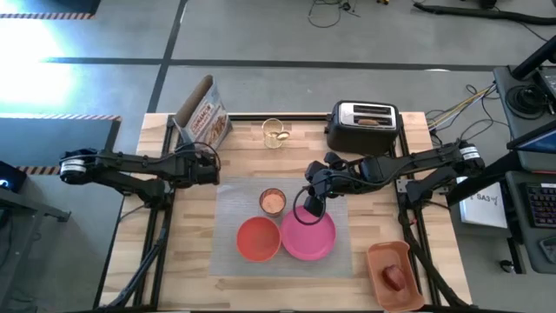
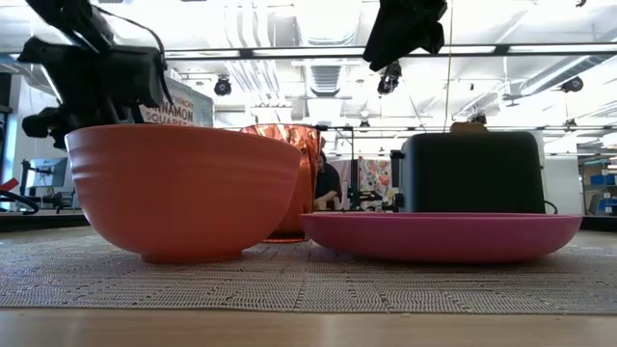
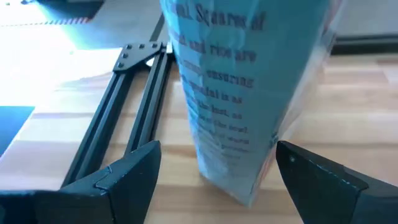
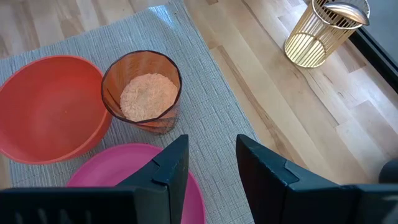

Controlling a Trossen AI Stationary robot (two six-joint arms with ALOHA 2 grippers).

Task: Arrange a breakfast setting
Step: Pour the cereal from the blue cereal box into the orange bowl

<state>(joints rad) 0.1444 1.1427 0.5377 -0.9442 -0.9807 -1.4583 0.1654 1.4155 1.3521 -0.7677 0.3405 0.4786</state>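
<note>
On the grey mat [image 1: 230,204] stand the red-orange bowl [image 1: 258,238], the pink plate [image 1: 309,236] and the see-through amber cup [image 4: 142,92], which holds pale cereal. My right gripper [image 4: 211,165] hangs open above the plate's far edge, holding nothing. My left gripper [image 3: 217,149] is open at the table's far left. Its fingers stand on either side of an upright cereal box [image 3: 242,93] without touching it, and the box rests on its bottom end. The toast [image 1: 372,121] sits in the toaster [image 1: 363,129]. The apple [image 1: 394,277] lies on the orange tray [image 1: 382,256].
A gold wire holder [image 4: 323,32] with what looks like a gold spoon stands at the far edge between box and toaster. Black frame bars [image 3: 124,118] run along the table's left side. Bare wood lies around the mat.
</note>
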